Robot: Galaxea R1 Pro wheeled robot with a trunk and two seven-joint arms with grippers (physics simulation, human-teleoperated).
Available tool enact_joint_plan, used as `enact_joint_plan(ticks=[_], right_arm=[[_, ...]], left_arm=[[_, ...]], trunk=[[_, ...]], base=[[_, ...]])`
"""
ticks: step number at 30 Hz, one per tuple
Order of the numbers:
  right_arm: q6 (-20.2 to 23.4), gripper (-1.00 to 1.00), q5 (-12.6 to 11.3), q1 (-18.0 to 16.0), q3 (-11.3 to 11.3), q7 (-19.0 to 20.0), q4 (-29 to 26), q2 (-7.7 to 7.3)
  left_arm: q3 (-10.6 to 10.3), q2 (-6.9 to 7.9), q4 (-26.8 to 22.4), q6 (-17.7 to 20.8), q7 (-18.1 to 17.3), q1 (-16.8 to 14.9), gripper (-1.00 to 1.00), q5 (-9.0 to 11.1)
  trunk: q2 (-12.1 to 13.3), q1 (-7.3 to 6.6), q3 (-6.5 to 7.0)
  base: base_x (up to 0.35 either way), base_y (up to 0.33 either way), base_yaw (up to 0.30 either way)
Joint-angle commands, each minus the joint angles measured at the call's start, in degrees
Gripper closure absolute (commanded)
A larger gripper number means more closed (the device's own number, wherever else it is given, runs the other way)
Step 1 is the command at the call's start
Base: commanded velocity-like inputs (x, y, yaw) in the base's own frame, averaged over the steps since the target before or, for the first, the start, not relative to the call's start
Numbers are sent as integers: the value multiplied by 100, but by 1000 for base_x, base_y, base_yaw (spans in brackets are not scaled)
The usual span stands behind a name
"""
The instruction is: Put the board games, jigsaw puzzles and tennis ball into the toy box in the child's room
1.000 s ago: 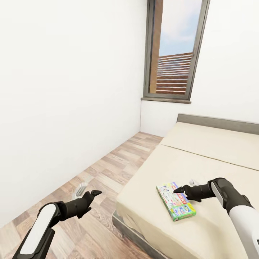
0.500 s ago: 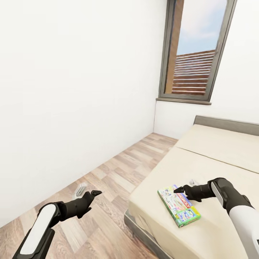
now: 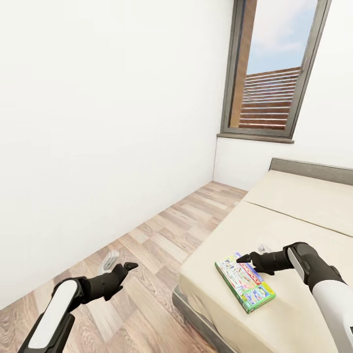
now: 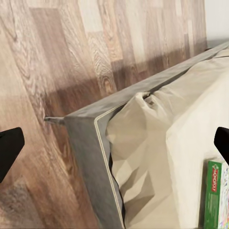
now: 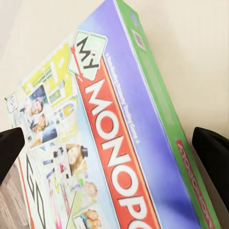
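Right now the right gripper (image 3: 243, 258) hovers just over the board game (image 3: 244, 282), a green-edged MY MONOPOLY box (image 5: 109, 143) lying flat near the bed's (image 3: 294, 230) front corner; its jaws stand wide apart. Over the wood floor (image 3: 162, 245) beside the bed, the left gripper (image 3: 128, 266) also gapes wide, holding nothing.

a beige bed (image 3: 294, 215) with a grey frame stands at the right. a wood plank floor (image 3: 162, 235) runs beside it. a tall window (image 3: 267, 73) is in the far wall.
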Motion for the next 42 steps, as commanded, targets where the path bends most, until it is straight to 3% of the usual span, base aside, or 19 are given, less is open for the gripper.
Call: enact_joint_plan(ticks=[1, 5, 14, 42], right_arm=[[23, -100, 53, 1, -9, 2, 1, 3], [20, -100, 55, 2, -8, 2, 0, 3], [19, -100, 57, 1, -8, 2, -1, 3], [22, -100, 62, -1, -15, 2, -1, 3]], left_arm=[[4, -8, 2, 10, 55, 7, -100, -3], [0, -34, 18, 10, 42, 66, -100, -269], [-2, -50, 27, 3, 33, 103, -100, -475], [3, -54, 29, -4, 30, 133, -100, -536]], trunk=[[-2, 0, -7], [-2, 0, -7], [-2, 0, -7], [-2, 0, -7]], base=[[0, 0, 12], [0, 0, 7], [0, 0, 3], [-103, 0, 0]])
